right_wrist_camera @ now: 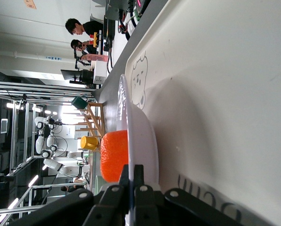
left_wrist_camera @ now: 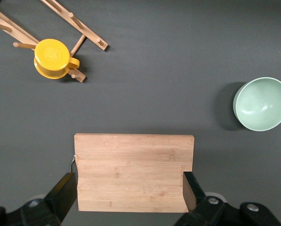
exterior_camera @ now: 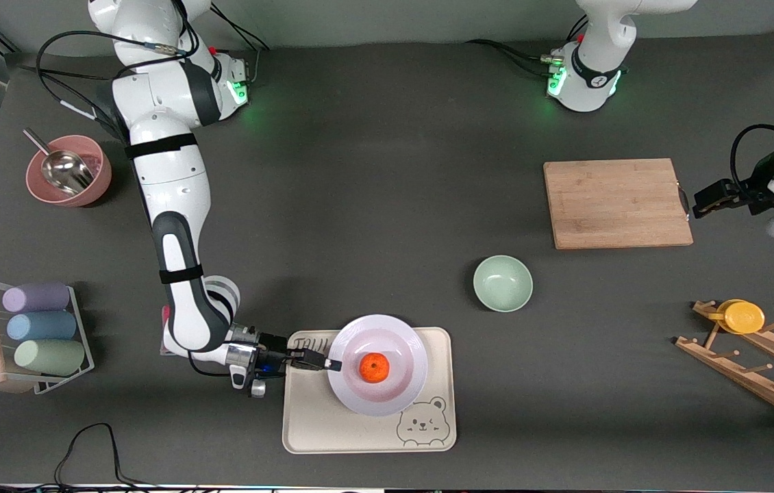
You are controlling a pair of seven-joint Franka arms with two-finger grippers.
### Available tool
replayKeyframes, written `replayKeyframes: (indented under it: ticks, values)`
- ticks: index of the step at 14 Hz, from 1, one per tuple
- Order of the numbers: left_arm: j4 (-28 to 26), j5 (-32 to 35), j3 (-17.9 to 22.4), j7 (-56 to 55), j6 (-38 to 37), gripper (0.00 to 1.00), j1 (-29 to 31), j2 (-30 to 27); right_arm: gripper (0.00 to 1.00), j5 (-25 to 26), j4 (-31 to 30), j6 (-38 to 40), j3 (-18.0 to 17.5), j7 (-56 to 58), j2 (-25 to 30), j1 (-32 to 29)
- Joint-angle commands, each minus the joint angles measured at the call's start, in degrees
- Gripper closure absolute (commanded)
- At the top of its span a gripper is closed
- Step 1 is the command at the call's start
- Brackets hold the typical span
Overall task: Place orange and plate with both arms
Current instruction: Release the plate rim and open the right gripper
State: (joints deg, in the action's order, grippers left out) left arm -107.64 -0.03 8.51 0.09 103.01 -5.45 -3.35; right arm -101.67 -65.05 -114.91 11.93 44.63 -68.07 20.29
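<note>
On bear tray (exterior_camera: pixel 305 418): plate (exterior_camera: pixel 401 397) holds orange (exterior_camera: pixel 374 368) | right gripper (exterior_camera: pixel 333 365) pinches rim at 9 o'clock | left gripper (left_wrist_camera: pixel 128 188) spread, waits over cutting board (exterior_camera: pixel 616 203).

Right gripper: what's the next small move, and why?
Probably open the jaws and back away. The right gripper is shut on the rim of the plate, which already sits on the bear tray with the orange in it. The left gripper waits open over the cutting board.

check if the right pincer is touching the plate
Touching. In the right wrist view the right pincer has its fingers closed on the plate rim, one on each face, no gap; the orange sits on the plate.
</note>
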Motion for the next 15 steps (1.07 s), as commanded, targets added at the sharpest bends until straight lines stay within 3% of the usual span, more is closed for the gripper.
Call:
replayKeyframes:
  ticks: [1,4,8,13,14,15]
  values:
    - [0.7,0.7,-0.1,-0.6,-1.1,0.00,0.1,-0.5,1.00,-1.3,2.0,-0.1,-0.8,2.6,-1.6,-0.7]
    - [0.8,-0.1,0.5,-0.5,-1.1,0.00,0.1,-0.5,1.00,-1.2,1.9,-0.1,-0.8,2.9,-1.7,-0.6]
    - [2.4,-1.6,0.6,-0.4,-1.2,0.00,0.1,-0.3,0.53,-1.2,1.7,-0.1,-0.8,3.0,-1.7,-0.5]
    - [3.4,-2.3,1.2,0.1,-1.4,0.00,1.9,-0.2,0.43,-0.2,1.6,-0.2,-0.4,2.0,-0.9,-0.3]
    - [3.4,-2.5,1.2,0.2,-1.5,0.00,2.0,-0.2,0.34,1.4,1.7,-0.2,-0.3,2.0,-0.8,-0.2]
    - [3.5,-2.9,1.2,0.2,-2.2,0.00,2.0,-0.2,0.31,3.6,1.8,-0.2,-0.2,1.9,-0.7,-0.5]
